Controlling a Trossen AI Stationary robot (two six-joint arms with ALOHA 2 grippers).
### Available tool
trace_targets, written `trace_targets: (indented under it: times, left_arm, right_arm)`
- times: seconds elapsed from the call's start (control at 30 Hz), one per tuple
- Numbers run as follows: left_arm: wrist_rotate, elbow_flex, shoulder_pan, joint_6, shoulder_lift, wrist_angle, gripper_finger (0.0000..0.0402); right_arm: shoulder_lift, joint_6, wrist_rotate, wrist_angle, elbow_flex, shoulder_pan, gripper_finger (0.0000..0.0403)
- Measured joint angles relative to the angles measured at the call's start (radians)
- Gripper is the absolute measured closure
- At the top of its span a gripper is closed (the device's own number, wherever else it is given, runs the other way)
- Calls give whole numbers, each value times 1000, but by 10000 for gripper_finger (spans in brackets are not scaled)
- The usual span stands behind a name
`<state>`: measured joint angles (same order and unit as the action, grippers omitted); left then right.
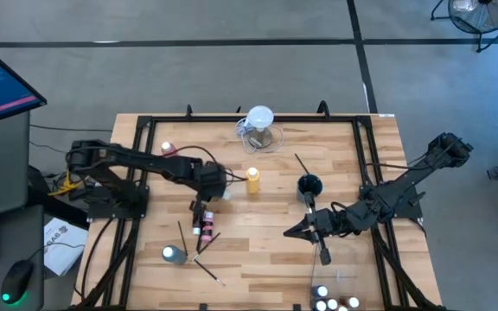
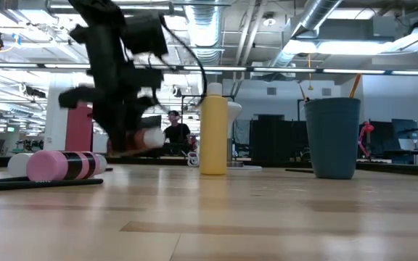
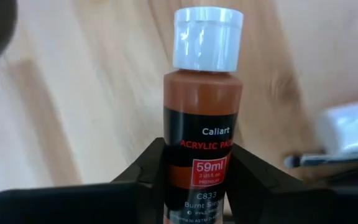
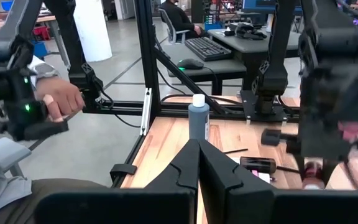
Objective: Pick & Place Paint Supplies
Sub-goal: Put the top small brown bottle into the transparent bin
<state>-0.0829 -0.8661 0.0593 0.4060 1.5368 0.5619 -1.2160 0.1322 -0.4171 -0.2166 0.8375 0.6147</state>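
Observation:
My left gripper (image 1: 200,206) is shut on a small brown paint bottle (image 3: 199,106) with a white cap, above the table's middle left. Below it a pink bottle (image 1: 206,227) lies on its side next to two thin dark brushes (image 1: 182,235). A blue bottle (image 1: 173,253) stands near the front, a yellow bottle (image 1: 252,180) at the centre and a red one (image 1: 168,149) at the far left. My right gripper (image 1: 296,231) is shut with nothing in it, right of centre. My left gripper pinches the brown bottle's lower body, at its label (image 3: 194,171), between its two fingers (image 3: 143,171). They come steeply from above. The bottle is lifted clear of the table, its white cap end (image 2: 151,137) sticking out sideways from the fingers.
A dark cup (image 1: 309,184) holding a brush stands right of centre. A lamp with a white shade is at the far edge. Several small white-capped bottles (image 1: 327,302) sit at the front right. A person's hand (image 4: 61,102) shows beyond the table's front side.

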Motion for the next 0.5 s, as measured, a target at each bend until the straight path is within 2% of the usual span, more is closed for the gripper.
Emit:
trace_targets:
  times: [0.2,0.33,0.5]
  left_arm:
    - [113,0,-4,-170,-172,-60,307]
    - [188,-1,-46,-283,-257,-190,308]
    - [196,-2,-147,-381,-298,-364,308]
  right_arm:
    - [0,0,0,3,0,0,403]
    - [0,0,0,1,0,0,403]
    - [0,0,0,0,0,0,403]
